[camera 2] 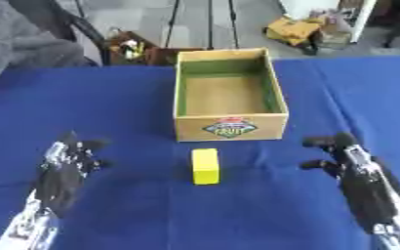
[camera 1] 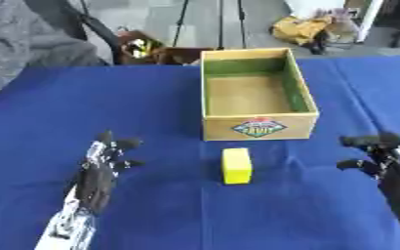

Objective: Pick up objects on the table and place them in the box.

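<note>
A yellow block lies on the blue tablecloth just in front of a cardboard box with a green inner lining and a fruit label on its front wall. Nothing shows inside the box. My left hand hovers above the cloth to the left of the block, fingers relaxed and holding nothing. To the right of the block is my right hand, also open, its fingers pointing up toward the box. Neither hand touches the block.
The blue cloth covers the whole table. Beyond the far edge stand a chair, tripod legs, a brown bin and yellow bags on the floor.
</note>
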`<control>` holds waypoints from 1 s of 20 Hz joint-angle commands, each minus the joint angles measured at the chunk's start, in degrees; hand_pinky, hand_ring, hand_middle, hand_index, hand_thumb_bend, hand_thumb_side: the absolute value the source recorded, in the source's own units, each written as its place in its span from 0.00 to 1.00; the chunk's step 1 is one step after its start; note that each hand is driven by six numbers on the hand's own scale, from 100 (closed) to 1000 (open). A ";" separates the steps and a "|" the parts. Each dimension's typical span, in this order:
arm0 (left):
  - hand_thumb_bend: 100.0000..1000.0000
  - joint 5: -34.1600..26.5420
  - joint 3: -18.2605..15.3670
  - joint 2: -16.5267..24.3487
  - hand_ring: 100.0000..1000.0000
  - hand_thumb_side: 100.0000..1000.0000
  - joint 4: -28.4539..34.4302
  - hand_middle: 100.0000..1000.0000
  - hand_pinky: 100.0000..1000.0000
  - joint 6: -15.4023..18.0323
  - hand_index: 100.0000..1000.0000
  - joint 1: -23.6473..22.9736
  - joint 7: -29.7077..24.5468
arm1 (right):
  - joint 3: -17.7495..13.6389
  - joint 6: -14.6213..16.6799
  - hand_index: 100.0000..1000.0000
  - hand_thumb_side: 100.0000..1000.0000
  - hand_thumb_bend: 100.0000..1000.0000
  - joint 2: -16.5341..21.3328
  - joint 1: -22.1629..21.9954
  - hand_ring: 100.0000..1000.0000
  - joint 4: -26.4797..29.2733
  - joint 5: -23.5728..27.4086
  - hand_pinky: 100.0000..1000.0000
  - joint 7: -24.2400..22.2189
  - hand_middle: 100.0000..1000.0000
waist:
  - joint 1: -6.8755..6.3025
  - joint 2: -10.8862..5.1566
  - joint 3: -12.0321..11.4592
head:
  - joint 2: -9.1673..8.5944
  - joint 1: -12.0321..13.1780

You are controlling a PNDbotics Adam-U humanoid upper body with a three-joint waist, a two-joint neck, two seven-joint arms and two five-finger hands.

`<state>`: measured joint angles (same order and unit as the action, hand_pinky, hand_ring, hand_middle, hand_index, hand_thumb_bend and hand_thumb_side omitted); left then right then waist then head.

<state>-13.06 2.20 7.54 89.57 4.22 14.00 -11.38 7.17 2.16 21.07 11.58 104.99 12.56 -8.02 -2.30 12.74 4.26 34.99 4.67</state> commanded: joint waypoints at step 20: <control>0.12 -0.14 0.96 0.92 0.97 1.00 0.57 0.67 0.66 -0.07 0.62 -0.28 -1.00 | 7.58 10.71 0.86 0.65 0.00 7.05 21.82 1.00 -18.81 -22.67 0.85 -19.71 0.85 | 0.54 -2.22 -2.05 | -3.11 -1.45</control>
<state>-13.07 2.93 7.57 89.51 4.06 13.49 -12.09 14.64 12.12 27.75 32.29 87.28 -8.74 -27.15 -1.96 11.56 2.28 32.60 3.40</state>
